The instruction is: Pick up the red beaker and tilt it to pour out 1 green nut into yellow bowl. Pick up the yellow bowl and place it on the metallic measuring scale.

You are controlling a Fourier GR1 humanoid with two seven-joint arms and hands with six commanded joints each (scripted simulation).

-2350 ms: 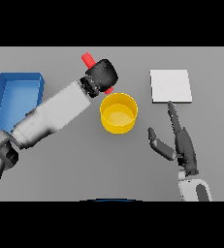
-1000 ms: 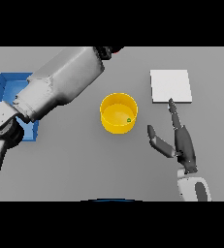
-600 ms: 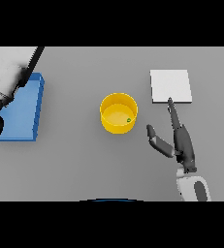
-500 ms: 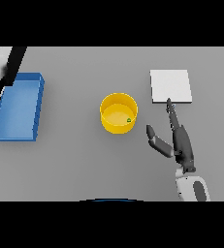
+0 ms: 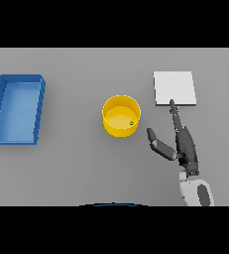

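The yellow bowl (image 5: 121, 115) stands near the middle of the table with one small green nut (image 5: 132, 123) inside, near its right wall. The pale metallic scale (image 5: 174, 88) lies flat to the bowl's upper right. My right hand (image 5: 182, 144) is open just right of the bowl, fingers straight and pointing toward the scale, thumb spread toward the bowl, touching neither. The red beaker and my left hand show nowhere in the head view.
A blue tray (image 5: 17, 108) sits at the table's left side, with nothing visible inside it.
My left arm, which held the red beaker over the bowl, swung away to the left and left the view. A green nut now lies in the bowl. The right hand stayed put.
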